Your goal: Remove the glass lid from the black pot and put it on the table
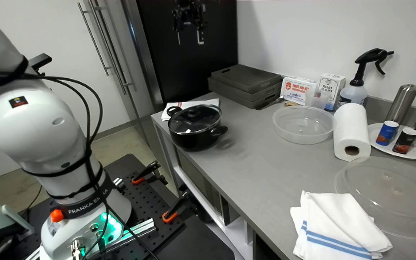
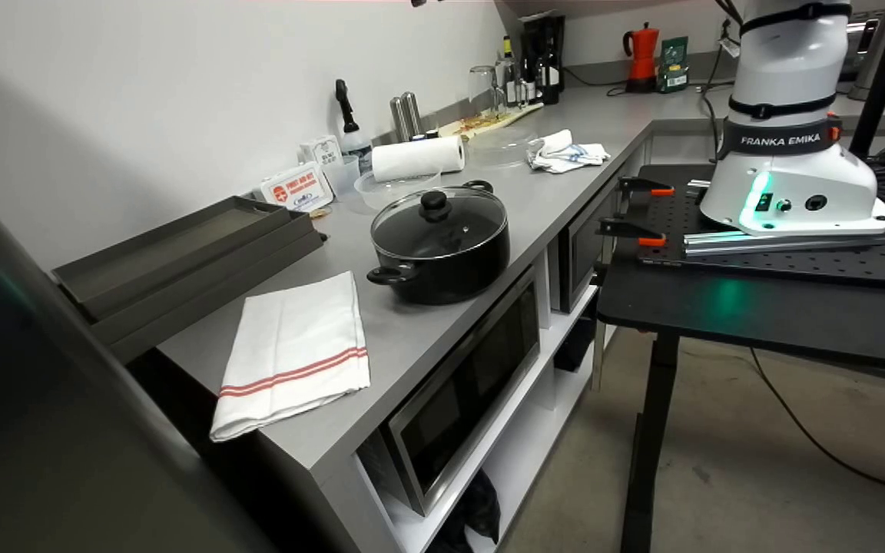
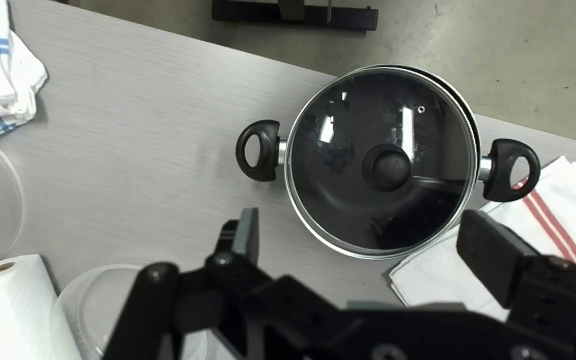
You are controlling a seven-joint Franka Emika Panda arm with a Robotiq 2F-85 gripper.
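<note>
I am holding the black two-fingered pincer (image 1: 189, 39) high, at the top of the frame in an exterior view, its fingers (image 3: 249, 235) standing wide apart and gripping nothing, presumably so that they can come down astride the round black knob (image 3: 390, 170). That knob is rising from the middle of the round, metal-rimmed clear glass lid (image 3: 343, 165), which is sitting on the glossy black round pot (image 2: 450, 269), right of centre in the wrist view. The pot is standing close to the front edge of the long smooth grey surface (image 1: 255, 166), perhaps so that the white robot arm (image 1: 31, 126) can reach it easily. The fingers are hanging lower in the wrist frame than the knob, so I am expecting to shift across before descending. For setting down, I am considering the stretch between the pot and the clear round plastic bowl (image 1: 303, 126). As for writing, I am reading FRANKA EMIKA on the arm's black collar (image 2: 780, 141), and, towards the upper right of an exterior view, FIRST AID KIT in red on a white box (image 1: 296, 91) and SEA SALT on a taller white carton (image 1: 332, 83).
</note>
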